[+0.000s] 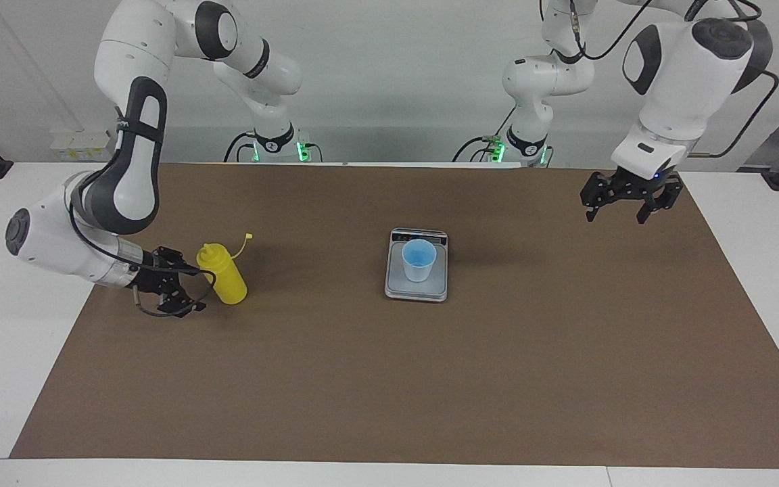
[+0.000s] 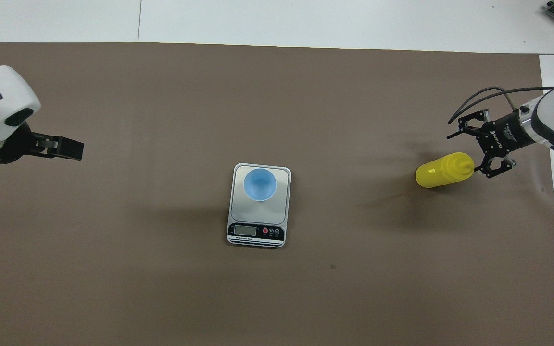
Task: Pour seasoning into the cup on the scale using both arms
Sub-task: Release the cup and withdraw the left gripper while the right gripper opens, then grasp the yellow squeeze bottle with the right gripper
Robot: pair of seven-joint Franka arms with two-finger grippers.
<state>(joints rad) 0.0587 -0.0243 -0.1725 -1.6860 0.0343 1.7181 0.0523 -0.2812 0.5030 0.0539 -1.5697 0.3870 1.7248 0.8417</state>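
The yellow seasoning bottle (image 1: 225, 276) stands upright on the brown mat toward the right arm's end, its small cap hanging off on its tether; it also shows in the overhead view (image 2: 443, 171). My right gripper (image 1: 195, 289) is low and open right beside the bottle, with its fingertips at the bottle's side; I cannot tell if they touch. It shows in the overhead view too (image 2: 473, 150). The light blue cup (image 1: 419, 259) stands empty on the silver scale (image 1: 416, 289) at mid-table (image 2: 259, 184). My left gripper (image 1: 619, 213) hangs open and empty, raised over the mat at the left arm's end (image 2: 72, 149).
The brown mat (image 1: 389, 392) covers most of the white table. The scale's display strip (image 2: 256, 232) faces the robots. Black cables loop around the right gripper's wrist (image 1: 159, 312).
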